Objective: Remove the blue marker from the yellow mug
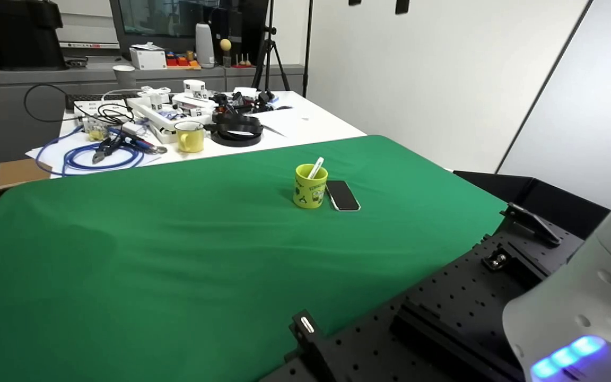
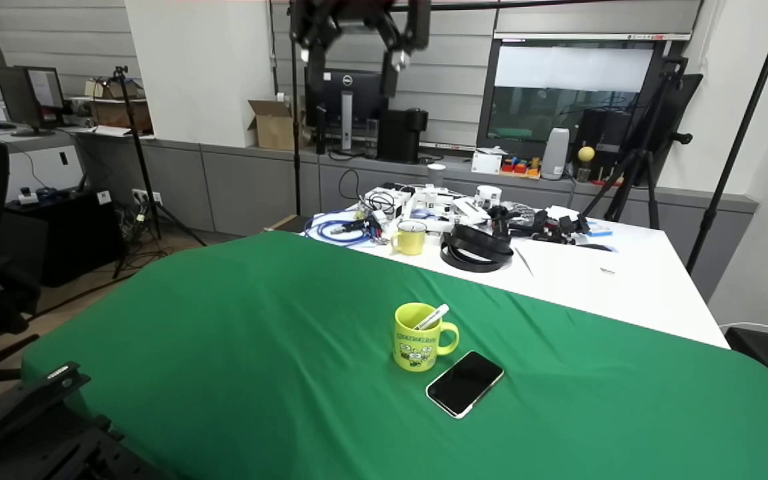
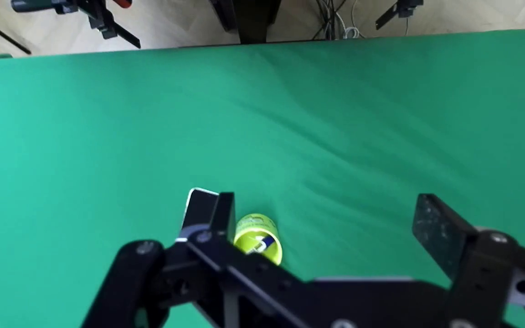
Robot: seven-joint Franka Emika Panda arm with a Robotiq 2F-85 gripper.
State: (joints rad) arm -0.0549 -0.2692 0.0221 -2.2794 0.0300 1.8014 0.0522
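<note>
Mug (image 2: 413, 352): stands upright just beside phone (image 2: 465, 385)
Marker (image 2: 433, 317): leans inside mug, pokes out
Gripper (image 2: 353, 83): hangs above, spread wide

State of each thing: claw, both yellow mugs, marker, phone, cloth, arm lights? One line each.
Claw: open, raised, holding nothing.
Yellow mug: upright on the green cloth.
Blue marker: leaning inside that mug, white end out past the rim.
Phone: flat, screen up and dark.
Green cloth: spread, slightly wrinkled.
Arm lights: lit blue.
Rear mug: upright on the white table; contents not clear.
</note>
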